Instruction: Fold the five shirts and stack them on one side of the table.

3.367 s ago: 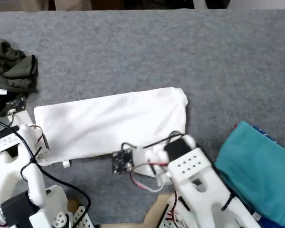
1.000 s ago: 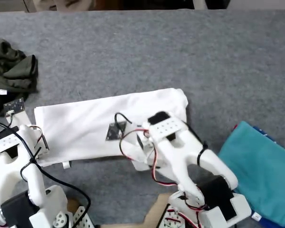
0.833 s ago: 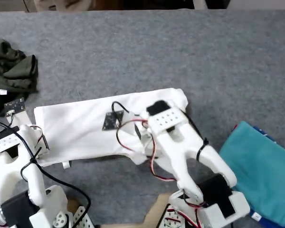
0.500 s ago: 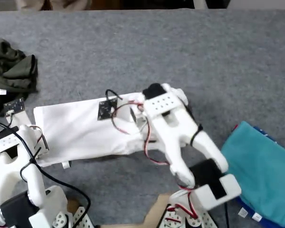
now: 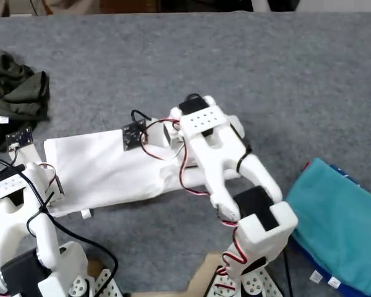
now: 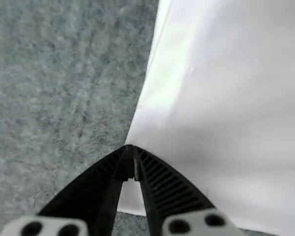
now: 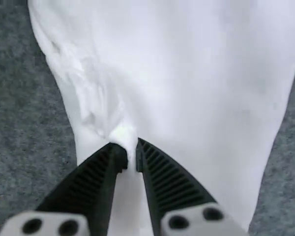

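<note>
Grey felt-like tabletop (image 5: 284, 68) all round, with a dark strip of room along the back. Front and centre, the white cotton shirt (image 5: 99, 170) lies as a long band, and both arms have it. The left pincer (image 6: 133, 160) is clamped tight on its corner, likely as an anchor. The right pincer (image 7: 129, 152) is nipped onto a bunched pinch of cloth towards the band's right end, which looks like a fold going leftward. A crumpled olive shirt (image 5: 15, 93) waits far left, and a folded teal shirt (image 5: 340, 229) sits on the right.
</note>
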`<state>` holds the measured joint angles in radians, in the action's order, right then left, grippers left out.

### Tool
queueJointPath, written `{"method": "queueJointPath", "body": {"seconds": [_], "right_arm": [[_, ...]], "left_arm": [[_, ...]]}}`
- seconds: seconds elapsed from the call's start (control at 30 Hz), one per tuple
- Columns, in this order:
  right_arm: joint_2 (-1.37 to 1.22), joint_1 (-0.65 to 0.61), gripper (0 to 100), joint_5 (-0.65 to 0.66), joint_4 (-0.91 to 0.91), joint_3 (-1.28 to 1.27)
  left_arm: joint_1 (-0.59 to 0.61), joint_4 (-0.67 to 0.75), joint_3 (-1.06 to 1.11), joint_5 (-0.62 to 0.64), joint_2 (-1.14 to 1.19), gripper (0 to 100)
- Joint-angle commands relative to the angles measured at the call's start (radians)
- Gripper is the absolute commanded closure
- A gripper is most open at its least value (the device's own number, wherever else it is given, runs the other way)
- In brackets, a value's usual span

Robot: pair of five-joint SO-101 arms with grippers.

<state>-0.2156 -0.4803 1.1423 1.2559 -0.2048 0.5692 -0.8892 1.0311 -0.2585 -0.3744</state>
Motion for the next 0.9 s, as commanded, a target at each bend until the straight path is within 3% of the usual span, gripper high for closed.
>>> {"method": "queueJointPath", "body": {"seconds": [0.0, 0.07, 0.2, 0.27, 0.5, 0.67, 0.87], "right_arm": [[0.002, -0.019, 99.1, 0.012, -0.058, 0.051], [0.002, -0.019, 95.5, 0.008, -0.075, 0.051], [0.005, -0.013, 73.7, -0.044, -0.084, 0.059], [0.024, -0.012, 68.7, -0.055, -0.074, 0.064], [0.259, -0.012, 79.4, -0.058, 0.057, 0.062], [0.36, -0.012, 98.8, -0.06, 0.164, -0.002], [0.314, -0.013, 99.5, -0.173, -0.023, -0.2]], "left_arm": [[-0.009, 0.012, 0.0, -0.002, -0.01, 98], [-0.009, 0.012, 0.0, -0.002, -0.01, 98], [-0.009, 0.012, 0.0, -0.002, -0.01, 98], [-0.009, 0.011, 0.0, -0.002, -0.01, 98], [-0.009, 0.011, 0.0, -0.002, -0.01, 98], [-0.009, 0.011, 0.0, -0.002, -0.01, 98], [-0.009, 0.011, 0.0, -0.002, -0.012, 98]]}}
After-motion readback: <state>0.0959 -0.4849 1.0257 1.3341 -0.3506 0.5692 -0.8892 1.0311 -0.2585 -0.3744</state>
